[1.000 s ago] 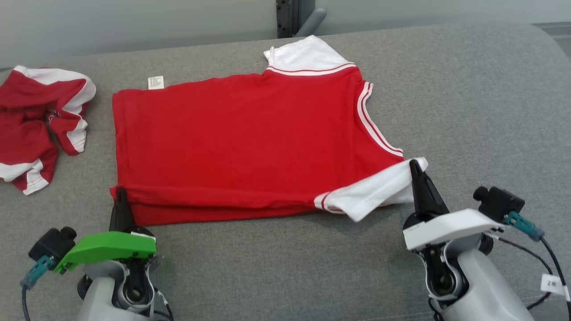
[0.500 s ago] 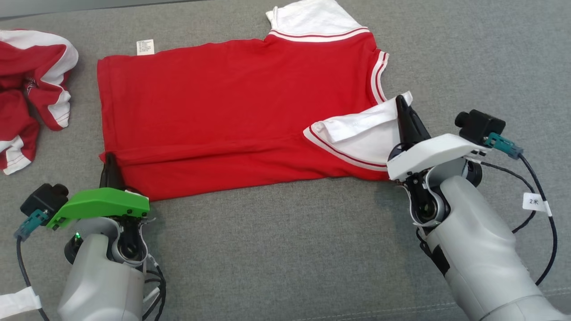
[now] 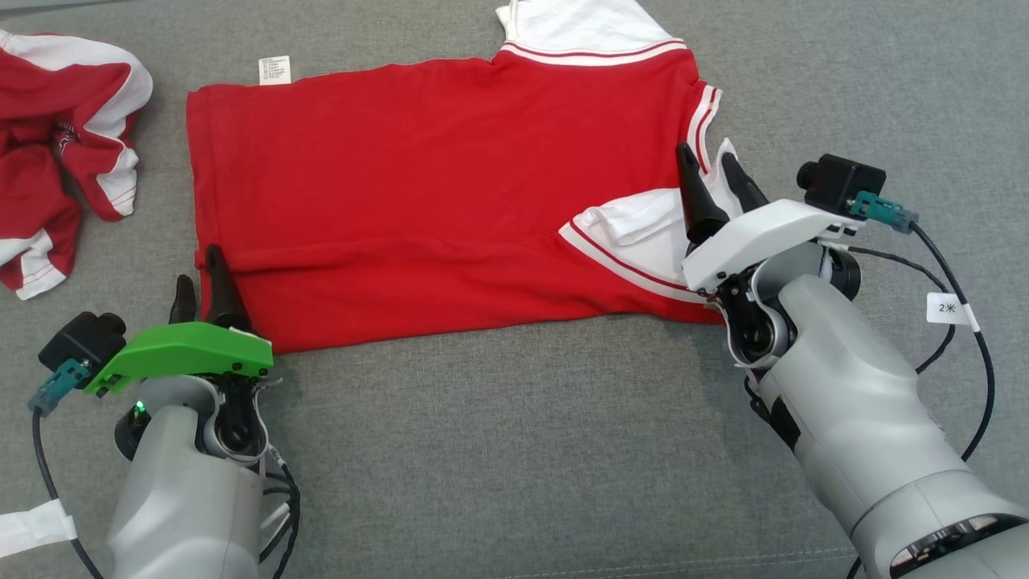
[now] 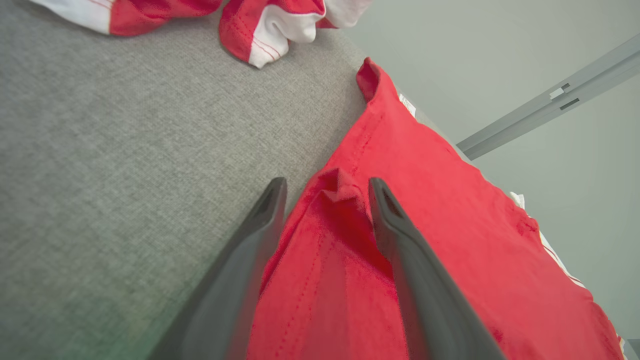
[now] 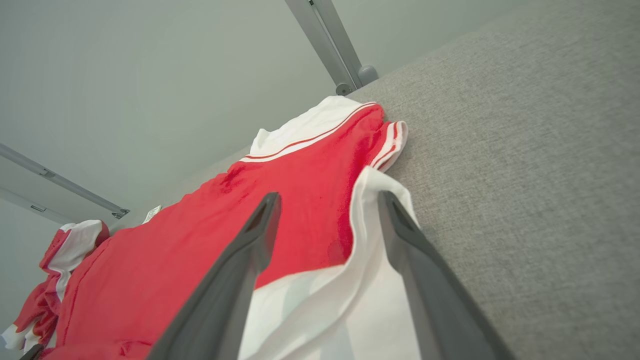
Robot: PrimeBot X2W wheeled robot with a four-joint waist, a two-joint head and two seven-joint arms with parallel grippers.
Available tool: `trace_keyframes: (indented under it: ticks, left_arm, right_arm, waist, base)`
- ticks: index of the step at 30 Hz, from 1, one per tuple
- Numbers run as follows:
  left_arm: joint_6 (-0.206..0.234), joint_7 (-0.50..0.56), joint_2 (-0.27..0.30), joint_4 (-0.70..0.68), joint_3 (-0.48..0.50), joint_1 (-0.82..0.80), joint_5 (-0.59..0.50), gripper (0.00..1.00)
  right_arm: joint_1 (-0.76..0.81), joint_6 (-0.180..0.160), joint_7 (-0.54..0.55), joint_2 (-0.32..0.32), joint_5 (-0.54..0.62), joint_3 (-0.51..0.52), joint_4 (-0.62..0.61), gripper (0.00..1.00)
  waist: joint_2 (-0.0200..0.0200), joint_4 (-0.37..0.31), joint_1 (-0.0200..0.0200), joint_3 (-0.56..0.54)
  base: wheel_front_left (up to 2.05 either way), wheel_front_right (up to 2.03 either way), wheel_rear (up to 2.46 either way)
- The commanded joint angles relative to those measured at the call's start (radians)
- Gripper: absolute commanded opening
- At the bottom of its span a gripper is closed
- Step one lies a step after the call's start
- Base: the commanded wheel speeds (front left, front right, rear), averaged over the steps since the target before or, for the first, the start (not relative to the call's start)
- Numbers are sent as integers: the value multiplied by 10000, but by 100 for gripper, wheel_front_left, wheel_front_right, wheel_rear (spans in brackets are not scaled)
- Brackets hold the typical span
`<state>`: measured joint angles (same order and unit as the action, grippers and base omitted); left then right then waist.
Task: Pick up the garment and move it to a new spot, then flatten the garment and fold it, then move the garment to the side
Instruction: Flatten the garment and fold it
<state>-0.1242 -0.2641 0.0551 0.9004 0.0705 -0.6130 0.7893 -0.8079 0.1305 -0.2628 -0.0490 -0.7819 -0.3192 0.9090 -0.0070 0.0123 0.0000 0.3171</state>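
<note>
Our two grippers both stand with fingers apart, gripping nothing. The left gripper (image 3: 199, 275) straddles the near left corner of the garment (image 3: 434, 185); the right gripper (image 3: 707, 161) straddles one white sleeve (image 3: 643, 233) folded onto the red body. The garment lies flat on the grey cushion (image 3: 514, 442), its second sleeve (image 3: 579, 24) at the far edge. We count one more garment, a crumpled red-and-white one (image 3: 56, 153), well apart on the left.

Lab-like room: grey fabric bench (image 3: 514, 450), bare wall (image 5: 150, 75), metal rail (image 5: 325, 45).
</note>
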Motion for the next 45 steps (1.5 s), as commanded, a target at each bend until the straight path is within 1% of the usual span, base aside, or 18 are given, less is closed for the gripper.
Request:
trace_keyframes:
  ticks: [1, 5, 9, 13, 14, 17, 19, 21, 22, 25, 28, 32, 36, 37, 38, 39, 40, 45]
  left_arm:
    - [-49, 6, -21, -99, 52, 30, -135, 100]
    - [-63, 6, -37, -350, -150, 324, -228, 100]
    - [-68, 5, -43, -827, -535, 707, -14, 100]
    - [-71, 5, -32, -1492, -596, 1341, 41, 100]
    - [-72, 5, -6, -1772, -528, 1725, -2, 100]
    - [-72, 5, 102, -1979, -579, 2304, -261, 100]
    - [-73, 5, 138, -1905, -574, 2629, -286, 100]
    - [-61, 5, 150, -1765, -519, 2820, -280, 100]
    - [-61, 5, 150, -1765, -519, 2820, -280, 100]
    - [-47, 136, 170, -1489, -482, 2967, -125, 100]
    - [12, 320, 215, -1202, -337, 2829, 90, 100]
    - [31, 673, 268, -837, -188, 2557, 386, 100]
    - [36, 861, 398, -422, -158, 2288, 482, 99]
    - [30, 888, 398, -333, -183, 2212, 491, 73]
    - [25, 878, 410, -258, -219, 2154, 480, 44]
    - [18, 865, 412, -201, -252, 2105, 449, 8]
    - [10, 829, 404, -160, -284, 2039, 436, 0]
    - [-39, 511, 430, -257, -558, 1905, 179, 0]
  right_arm:
    - [-227, 3, -36, -27, -2, -33, 176, 100]
    - [-501, 3, -36, -28, 21, -60, 307, 100]
    - [-561, 1, -36, -28, 530, 101, -57, 100]
    - [-156, 3, -36, -24, 1168, 511, -803, 100]
    - [188, 1, -35, -32, 1544, 781, -1232, 100]
    - [863, 3, -37, -20, 2350, 1172, -1849, 100]
    - [1416, 1, -37, -33, 2793, 1556, -2393, 100]
    - [2051, 3, -37, -24, 2775, 1845, -2953, 100]
    - [2051, 3, -37, -24, 2775, 1845, -2953, 100]
    - [2814, 1, -35, -24, 2884, 2158, -3760, 100]
    - [3668, 3, -35, -24, 2989, 2235, -4410, 100]
    - [4186, 3, -37, -22, 3404, 2194, -4521, 100]
    - [4497, 3, -35, -21, 3561, 1965, -3924, 100]
    - [4495, 3, -37, -22, 3586, 1899, -3753, 100]
    - [4480, 3, -36, -28, 3608, 1863, -3539, 100]
    - [4470, 3, 2, -25, 3672, 1807, -3325, 100]
    - [4434, 3, 8, -21, 3740, 1754, -3129, 100]
    - [4129, 3, 24, -24, 3526, 1554, -2231, 100]
  waist:
    - [70, 36, 0, -5]
    - [70, 136, 0, -49]
    - [70, 119, 0, -164]
    - [70, 40, 0, -361]
    - [70, 5, 0, -498]
    - [70, -35, 0, -742]
    - [70, -59, 0, -919]
    - [70, -91, 0, -1056]
    - [70, -91, 0, -1056]
    - [70, -170, 0, -1194]
    - [70, -365, 0, -1232]
    - [70, -569, 0, -1173]
    - [70, -733, 0, -1122]
    - [70, -763, 0, -1112]
    - [70, -788, 0, -1103]
    - [70, -810, 0, -1090]
    - [70, -821, 0, -1081]
    - [70, -759, 0, -1054]
  base:
    - [0, 0, 0]
    - [0, 0, 0]
    - [0, 0, 0]
    - [0, 0, 0]
    - [0, 0, 0]
    - [0, 0, 0]
    - [0, 0, 0]
    - [0, 0, 0]
    - [0, 0, 0]
    - [0, 0, 0]
    - [0, 0, 0]
    - [0, 0, 0]
    - [0, 0, 0]
    - [0, 0, 0]
    - [0, 0, 0]
    - [0, 0, 0]
    - [0, 0, 0]
    - [0, 0, 0]
